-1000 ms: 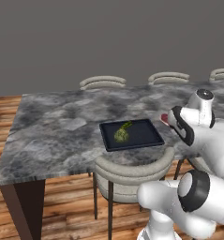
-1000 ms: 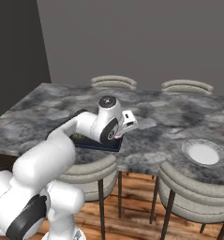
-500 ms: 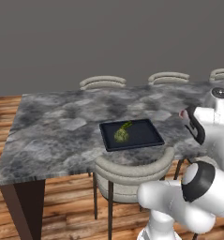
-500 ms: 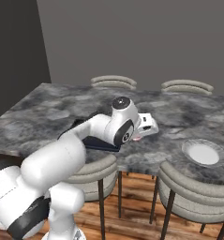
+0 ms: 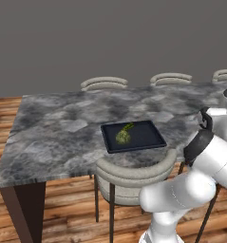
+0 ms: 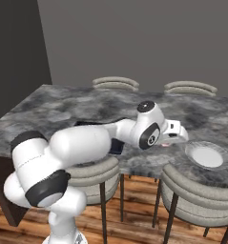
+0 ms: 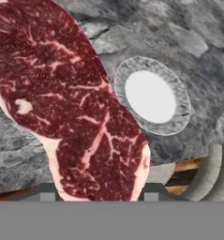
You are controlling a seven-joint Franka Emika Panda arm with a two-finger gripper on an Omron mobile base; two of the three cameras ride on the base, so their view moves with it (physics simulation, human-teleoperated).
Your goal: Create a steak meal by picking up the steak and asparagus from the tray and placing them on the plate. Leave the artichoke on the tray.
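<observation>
A grey marble table [image 5: 62, 123] is seen with rounded pale chairs [image 5: 134, 175] set along its edges. The black tray [image 5: 148, 137] is placed on the table near its front edge, directly behind one chair back. A roundish yellow-green artichoke [image 5: 123, 137] is seen inside the tray, toward the tray's left half, with the thin dark-green asparagus [image 5: 128, 126] lying just behind it, touching or nearly so. The plate [image 6: 208, 156] is set on the table well apart from the tray, to the tray's right, near the front edge of the table. The gripper [image 6: 176, 133] is held over the table between the tray and the plate, close to the plate's left rim. The steak [image 7: 71, 103] is pinched in the gripper, lifted clear of the table; in the hand view it hangs in front of the camera, its pale fat edge visible, with the plate seen beside it below
</observation>
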